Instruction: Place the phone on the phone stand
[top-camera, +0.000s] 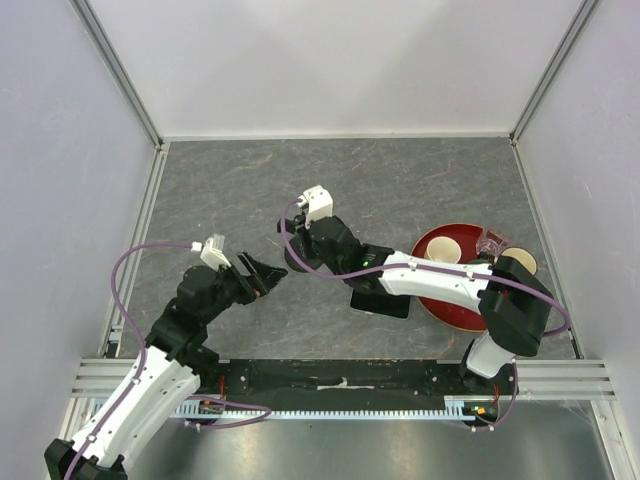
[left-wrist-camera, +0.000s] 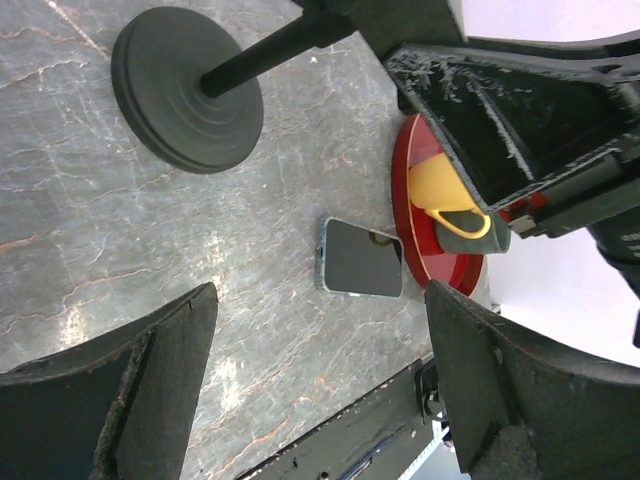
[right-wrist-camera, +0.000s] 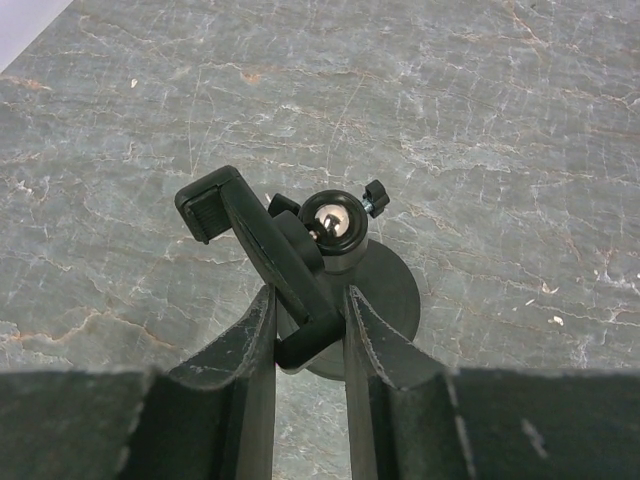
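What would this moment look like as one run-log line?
right gripper: closed on phone stand; left gripper: open, empty; phone: flat on table, beside red plate

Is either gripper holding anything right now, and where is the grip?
The right gripper pinches the phone stand by the lower end of its clamp holder. The left gripper is open, holding nothing.

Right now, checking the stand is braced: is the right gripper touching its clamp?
Touching. Right wrist view: both fingers of the right gripper press the clamp of the phone stand, no gap.
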